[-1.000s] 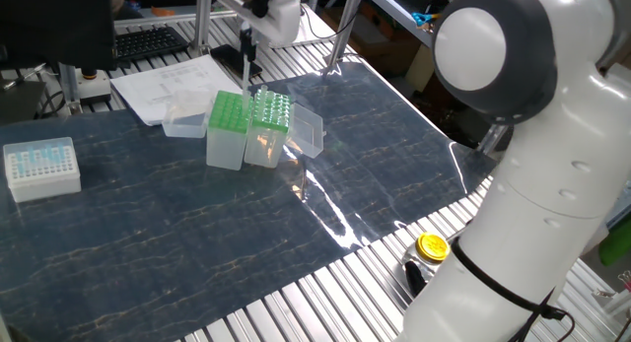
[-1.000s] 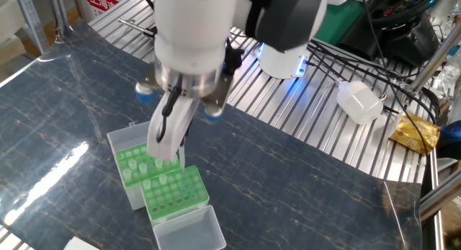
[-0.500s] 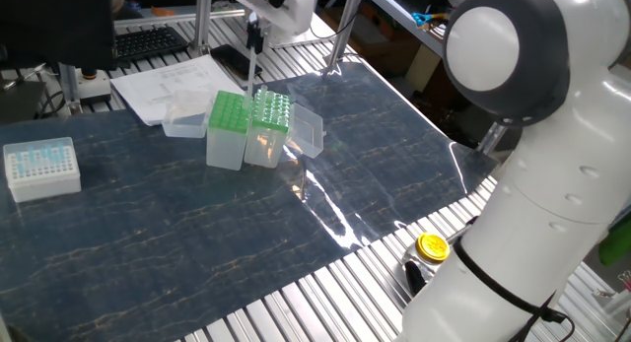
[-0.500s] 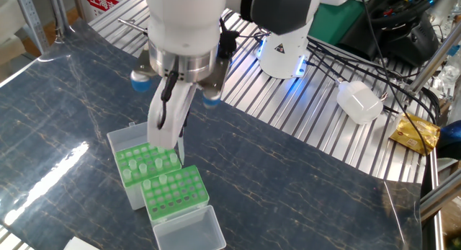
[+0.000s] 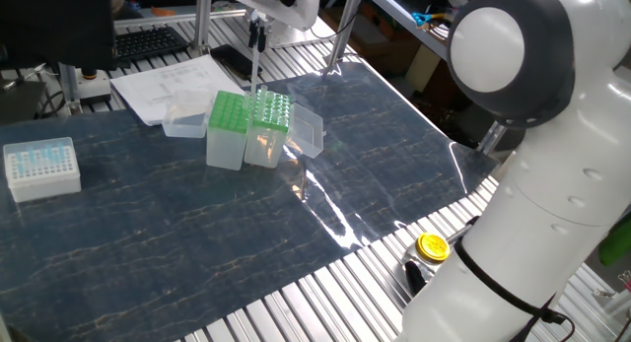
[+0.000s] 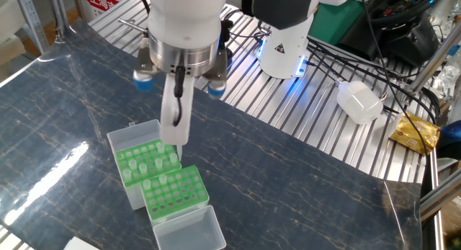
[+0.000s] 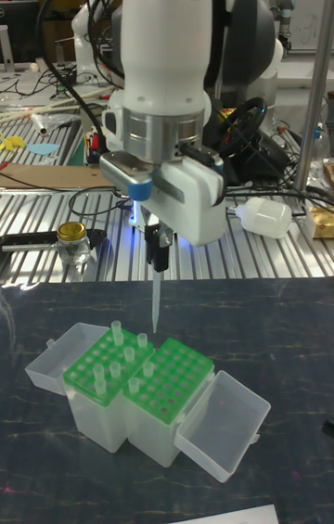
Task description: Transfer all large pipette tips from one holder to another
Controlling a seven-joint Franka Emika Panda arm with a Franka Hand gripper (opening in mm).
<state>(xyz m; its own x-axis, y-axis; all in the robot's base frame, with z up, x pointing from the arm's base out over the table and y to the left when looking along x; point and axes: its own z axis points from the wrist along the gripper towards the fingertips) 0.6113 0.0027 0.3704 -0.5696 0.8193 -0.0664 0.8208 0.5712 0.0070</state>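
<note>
Raised since the earlier frames, the gripper (image 7: 159, 250) has its fingers clamped on one large pipette tip (image 7: 155, 308), which hangs point-down above the seam between two open green racks (image 7: 139, 374). Other large pipette tips (image 7: 117, 354) stand scattered in these racks, on the dark table mat (image 6: 302, 199).

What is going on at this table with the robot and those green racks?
The white robot arm's tool is shut on one slender clear pipette tip, hanging upright above the two green racks that stand side by side with lids open. A few tips stand in the racks; most holes look empty. The held tip is clear of both racks.
</note>
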